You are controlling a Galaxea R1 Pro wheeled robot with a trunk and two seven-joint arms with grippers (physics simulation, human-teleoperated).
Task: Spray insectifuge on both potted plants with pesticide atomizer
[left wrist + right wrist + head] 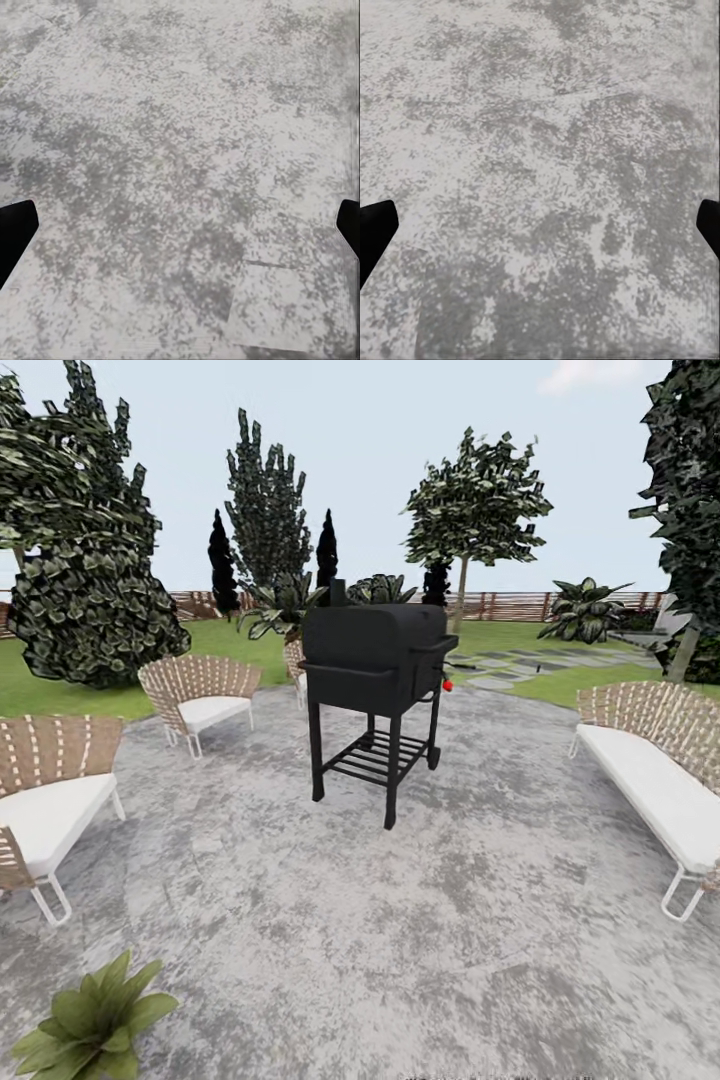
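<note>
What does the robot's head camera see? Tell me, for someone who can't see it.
A black grill stands mid-patio, woven chairs left, a bench right. A potted plant sits nearest, lawn and fence behind.

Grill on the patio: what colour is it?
Black all over, clearest in the head view: grill.
</note>
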